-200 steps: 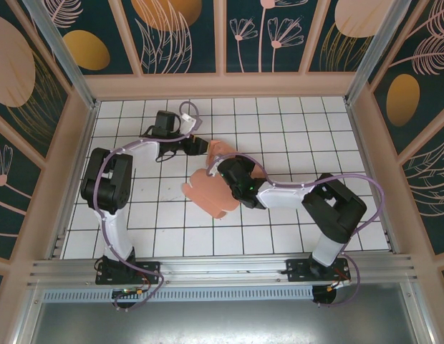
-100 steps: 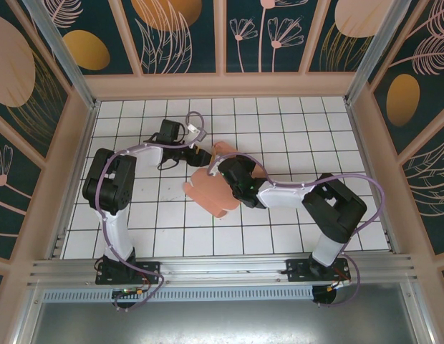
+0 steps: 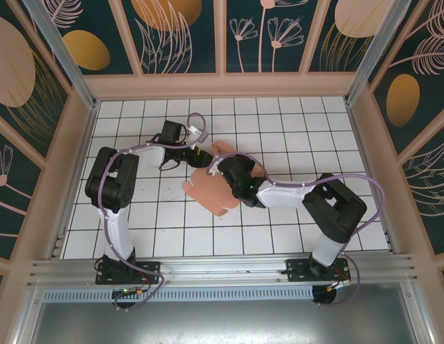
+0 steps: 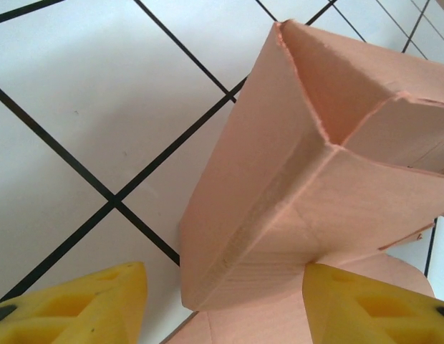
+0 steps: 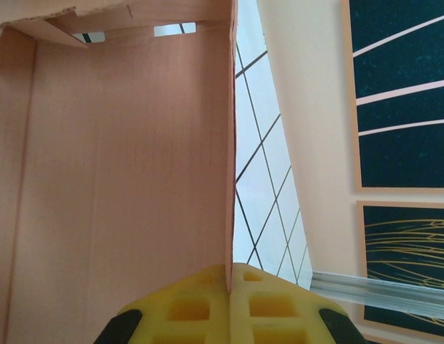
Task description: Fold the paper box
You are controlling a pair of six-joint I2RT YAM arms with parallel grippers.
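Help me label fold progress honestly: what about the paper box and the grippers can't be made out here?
- Top external: the paper box is too small to read its creases and tabs; the right arm covers its right part.
- Left wrist: the box runs off the right and bottom edges; whether the fingers of the left gripper touch it is unclear.
- Right wrist: the right gripper pinches one panel, which hides the rest of the box.

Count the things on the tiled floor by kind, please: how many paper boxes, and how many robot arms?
Paper box: 1
Robot arms: 2, the left arm and the right arm
Total: 3
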